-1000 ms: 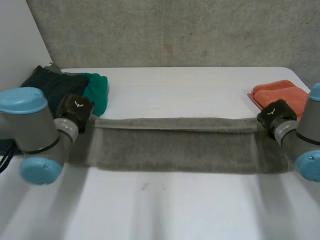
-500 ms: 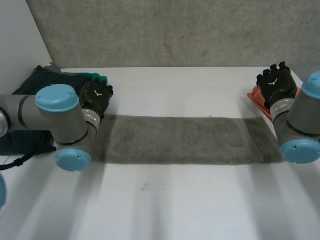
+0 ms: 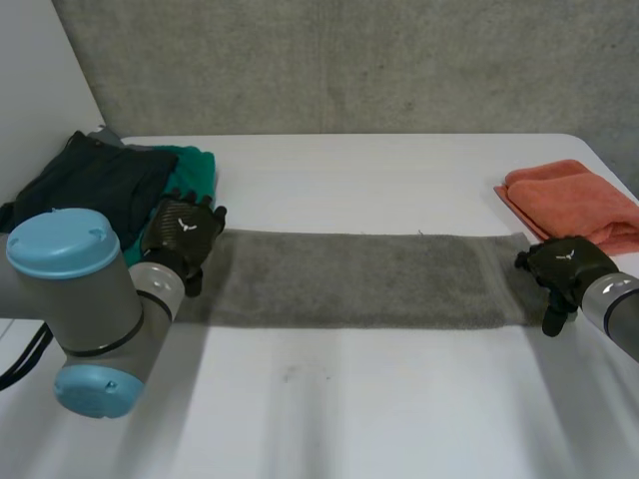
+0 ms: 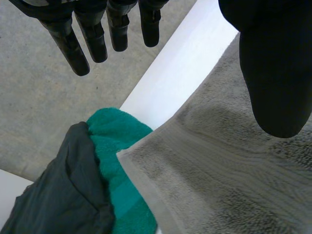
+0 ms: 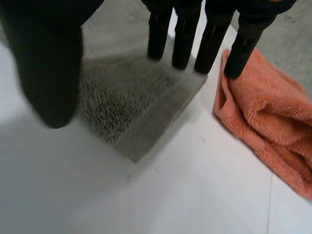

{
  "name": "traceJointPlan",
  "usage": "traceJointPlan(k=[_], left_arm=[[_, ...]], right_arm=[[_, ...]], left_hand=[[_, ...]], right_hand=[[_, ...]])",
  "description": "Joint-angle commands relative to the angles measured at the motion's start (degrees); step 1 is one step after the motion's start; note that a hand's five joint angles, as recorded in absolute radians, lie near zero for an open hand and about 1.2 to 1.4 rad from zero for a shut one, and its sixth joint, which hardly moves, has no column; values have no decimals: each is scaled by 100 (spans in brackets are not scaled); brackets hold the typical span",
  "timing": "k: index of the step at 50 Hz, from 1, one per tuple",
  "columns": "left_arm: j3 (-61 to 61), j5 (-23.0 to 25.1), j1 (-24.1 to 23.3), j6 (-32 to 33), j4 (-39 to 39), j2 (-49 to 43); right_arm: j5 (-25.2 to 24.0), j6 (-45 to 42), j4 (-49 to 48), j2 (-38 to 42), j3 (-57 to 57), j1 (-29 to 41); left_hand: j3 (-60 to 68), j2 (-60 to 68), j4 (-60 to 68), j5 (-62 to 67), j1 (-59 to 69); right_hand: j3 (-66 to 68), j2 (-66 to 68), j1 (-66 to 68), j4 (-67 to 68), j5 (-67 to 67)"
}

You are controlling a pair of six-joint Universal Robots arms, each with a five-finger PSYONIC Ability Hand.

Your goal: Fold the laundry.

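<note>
1. Where the grey towel [image 3: 359,279] lay, folded into a long narrow strip, it ran left to right across the middle of the white table [image 3: 379,409]. It was flat, with one short end at each hand.
2. The left hand [image 3: 183,236] was at the towel's left end, close to the far corner. In the left wrist view its fingers [image 4: 92,34] were straight and spread wide from the thumb [image 4: 275,73], with nothing between them. The thumb hung over the towel's pile, but I could not tell whether it touched the cloth.
3. The right hand [image 3: 561,269] was at the towel's right end. In the right wrist view its fingers [image 5: 209,39] reached out at a slant over that end and stood well apart from the thumb [image 5: 48,63]. They gripped nothing, and the towel's corner lay flat on the table below them.
4. A green cloth [image 3: 195,175] lay just beside the towel's far left corner, and a dark garment [image 3: 90,180] was bunched against its left side at the table's far left.
5. A folded orange cloth [image 3: 569,200] lay at the far right of the table, near the right hand. A strip of bare table separated it from the grey towel.
</note>
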Motion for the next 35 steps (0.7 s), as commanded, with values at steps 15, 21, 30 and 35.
traceJointPlan(k=[15,21,30,35], left_arm=[[-183,2,22,-42,8,388],[-314,63,66,-51,8,555],[-446,63,93,-77,-1,722],[-525,55,84,-235,-1,906]], right_arm=[[387,-791,-767,-601,122,-1517],[562,-1810,-793,-601,-71,-1720],[501,-863,-942,-724,-590,246],[405,-713,-1109,-602,-994,1775]], left_hand=[[-171,-146,-136,-249,-101],[-171,-146,-136,-249,-101],[-171,-146,-136,-249,-101],[-171,-146,-136,-249,-101]], right_hand=[[5719,5739,5691,5732,5705],[5719,5739,5691,5732,5705],[5719,5739,5691,5732,5705],[5719,5739,5691,5732,5705]])
